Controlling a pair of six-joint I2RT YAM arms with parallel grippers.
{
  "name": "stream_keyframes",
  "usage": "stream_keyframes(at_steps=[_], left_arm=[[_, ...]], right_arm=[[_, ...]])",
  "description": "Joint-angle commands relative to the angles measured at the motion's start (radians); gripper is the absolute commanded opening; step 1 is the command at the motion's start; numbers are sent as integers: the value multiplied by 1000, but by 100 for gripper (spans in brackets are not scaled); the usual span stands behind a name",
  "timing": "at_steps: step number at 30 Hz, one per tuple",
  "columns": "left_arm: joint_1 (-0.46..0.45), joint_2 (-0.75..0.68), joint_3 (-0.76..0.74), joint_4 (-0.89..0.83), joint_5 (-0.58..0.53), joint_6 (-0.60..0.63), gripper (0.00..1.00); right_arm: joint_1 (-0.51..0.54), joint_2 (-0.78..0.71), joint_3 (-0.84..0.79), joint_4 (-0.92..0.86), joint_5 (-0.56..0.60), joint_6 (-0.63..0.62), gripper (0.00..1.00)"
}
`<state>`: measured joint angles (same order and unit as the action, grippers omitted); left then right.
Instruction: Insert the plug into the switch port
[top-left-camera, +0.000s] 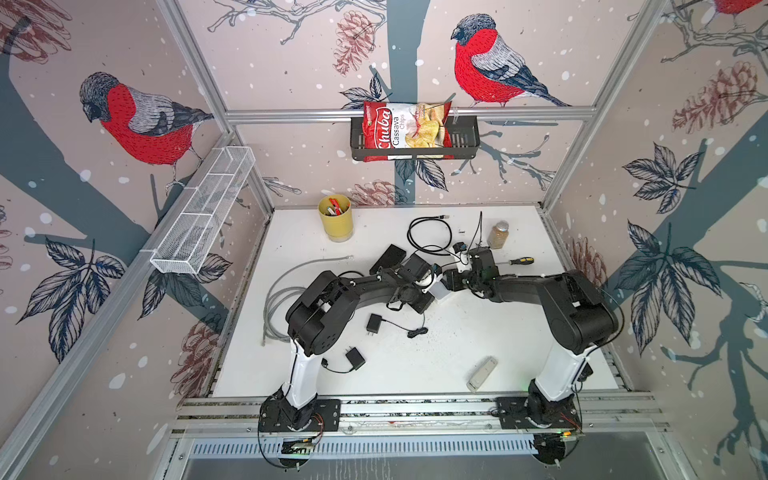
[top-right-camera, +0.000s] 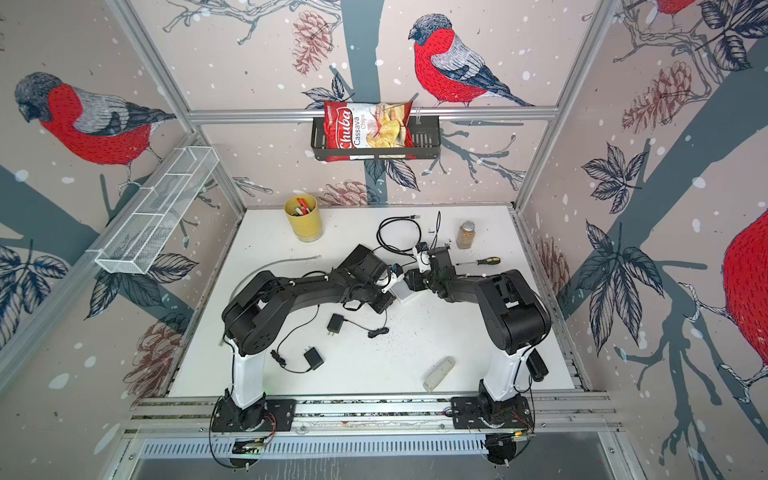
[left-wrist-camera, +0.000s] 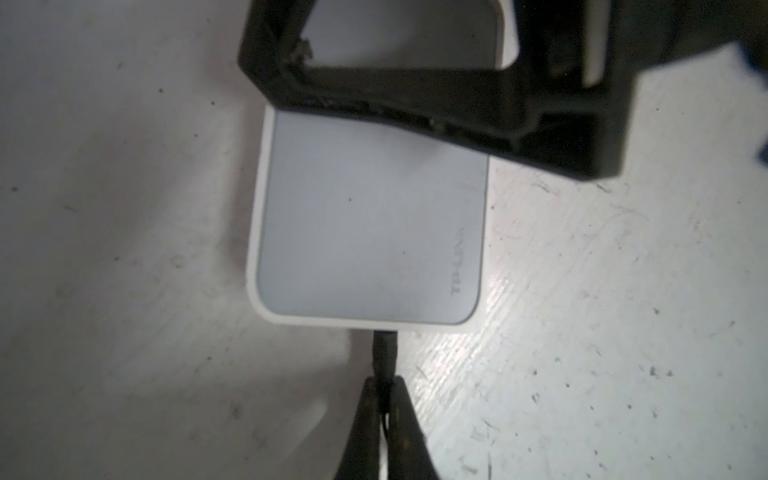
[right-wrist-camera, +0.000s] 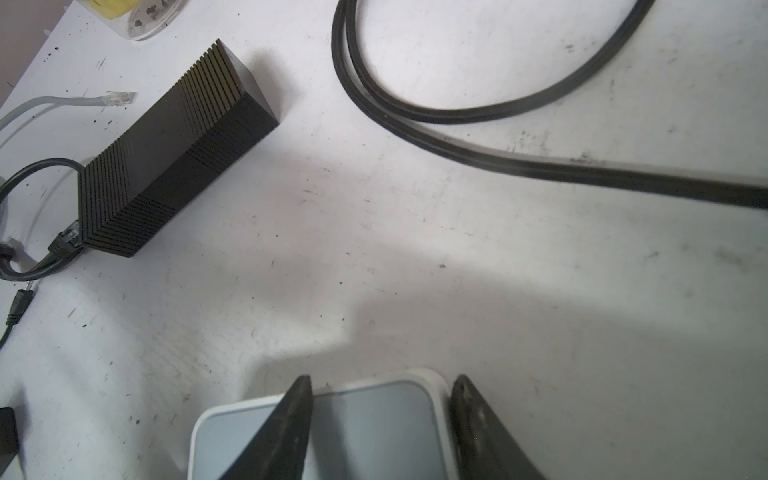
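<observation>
Plug (left-wrist-camera: 384, 353) clenched in my left gripper (left-wrist-camera: 386, 386) points dead ahead at switch (left-wrist-camera: 365, 228); right gripper (right-wrist-camera: 382, 381) straddles it, grip unclear.

switch (left-wrist-camera: 370, 232): pale grey top, white rim
plug (left-wrist-camera: 384, 353): black
power brick (right-wrist-camera: 174, 153): black, ribbed
cup (top-left-camera: 336, 218): yellow
chip bag (top-left-camera: 405, 129): red, white
walls (top-left-camera: 124, 116): pink, red-breasted birds, grey branches
table (top-left-camera: 457, 353): white, scuffed
screwdriver (top-left-camera: 517, 262): yellow-black handle

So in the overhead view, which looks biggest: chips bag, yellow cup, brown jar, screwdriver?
In a top view:
1. chips bag
2. yellow cup
3. brown jar and screwdriver: too close to rank; jar bulkier, screwdriver longer but thin.
</observation>
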<state>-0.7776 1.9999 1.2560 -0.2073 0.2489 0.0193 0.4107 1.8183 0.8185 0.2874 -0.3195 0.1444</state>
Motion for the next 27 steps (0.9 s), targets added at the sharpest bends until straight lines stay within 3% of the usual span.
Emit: stream_keyframes(at_steps=[1,15,27], left_arm=[[3,13,26,178,62,20,0],[9,20,65,129,113,18,0],[15,33,99,126,120,44,0]], right_arm=[[31,0,-28,-223,-165,10,54],[72,-76,-106,-87,-78,47,54],[106,-112,-151,-24,-108,17,54]])
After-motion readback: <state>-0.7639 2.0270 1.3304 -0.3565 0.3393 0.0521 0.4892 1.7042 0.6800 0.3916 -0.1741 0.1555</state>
